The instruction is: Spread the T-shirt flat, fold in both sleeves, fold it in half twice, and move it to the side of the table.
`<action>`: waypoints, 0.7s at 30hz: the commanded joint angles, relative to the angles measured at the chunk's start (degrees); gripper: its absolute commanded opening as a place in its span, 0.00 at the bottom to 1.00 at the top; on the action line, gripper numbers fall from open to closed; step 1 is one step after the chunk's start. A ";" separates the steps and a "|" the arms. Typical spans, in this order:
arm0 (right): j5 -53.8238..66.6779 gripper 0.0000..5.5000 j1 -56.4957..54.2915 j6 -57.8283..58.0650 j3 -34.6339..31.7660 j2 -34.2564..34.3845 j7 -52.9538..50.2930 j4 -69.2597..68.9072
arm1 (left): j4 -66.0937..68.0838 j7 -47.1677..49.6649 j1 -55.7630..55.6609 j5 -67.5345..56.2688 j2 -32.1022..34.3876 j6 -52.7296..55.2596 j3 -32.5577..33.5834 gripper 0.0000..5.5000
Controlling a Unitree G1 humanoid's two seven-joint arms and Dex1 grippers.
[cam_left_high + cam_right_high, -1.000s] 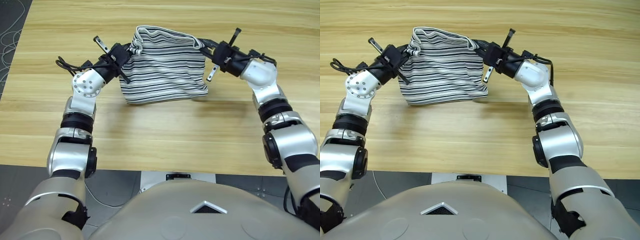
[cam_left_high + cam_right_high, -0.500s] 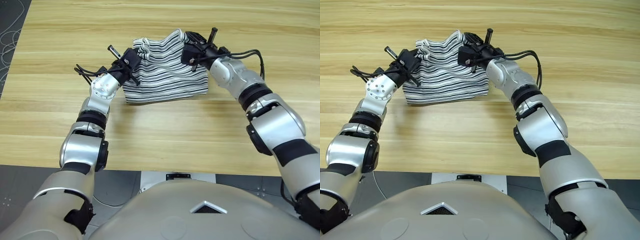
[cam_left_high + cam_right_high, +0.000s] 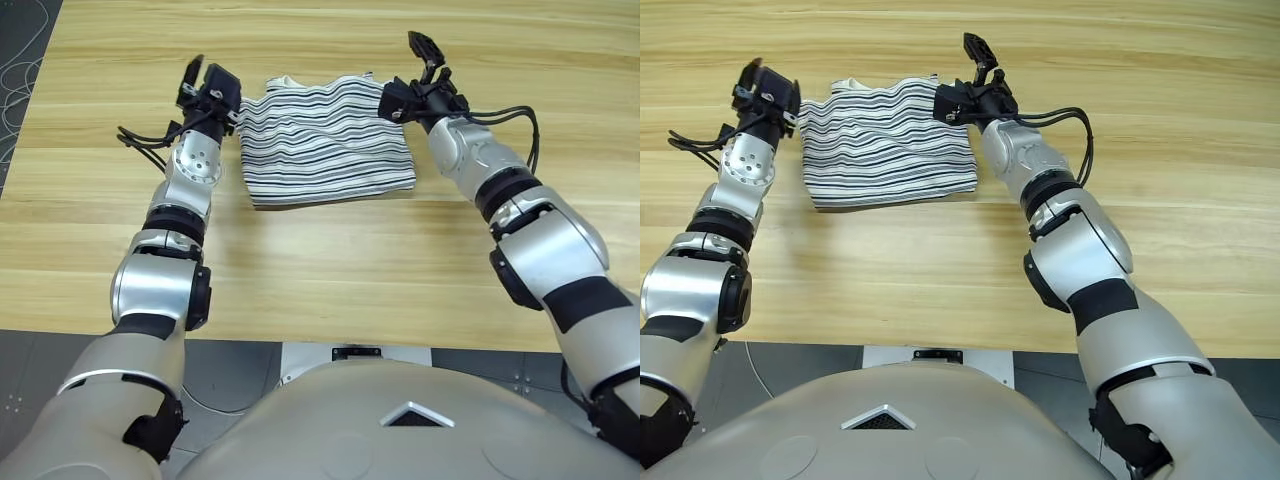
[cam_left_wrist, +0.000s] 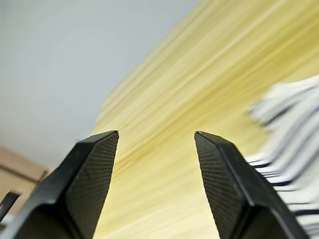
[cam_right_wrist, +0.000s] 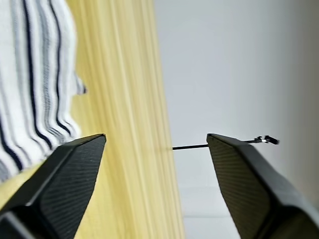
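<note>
Currently your left end effector and right end effector are both spread and empty, flanking the T-shirt at its far corners; it lies folded between them on the surface, equally near either arm.

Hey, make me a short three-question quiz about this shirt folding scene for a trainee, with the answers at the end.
1. True or false: the left end effector is open and grips nothing.
2. The striped T-shirt is: A) folded, lying on the table; B) hanging off an edge; C) lifted in the air.
3. Short answer: what is the right end effector holding?
Key: 1 true; 2 A; 3 nothing, it is open.
</note>
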 commanded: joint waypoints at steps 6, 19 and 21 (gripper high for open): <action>16.23 0.76 8.92 -20.67 -11.04 2.14 7.73 -7.40 | -1.13 -9.96 -4.06 -6.19 -9.44 -10.17 1.51 0.51; 16.91 0.76 22.25 -17.48 -9.81 -1.12 23.22 -15.91 | 9.34 -8.82 -5.30 -1.04 -10.72 -2.88 -0.12 0.51; 16.22 0.76 21.33 -16.92 -9.65 -1.46 23.30 -15.54 | 9.59 -8.92 -4.79 -0.44 -10.56 -2.24 -0.55 0.51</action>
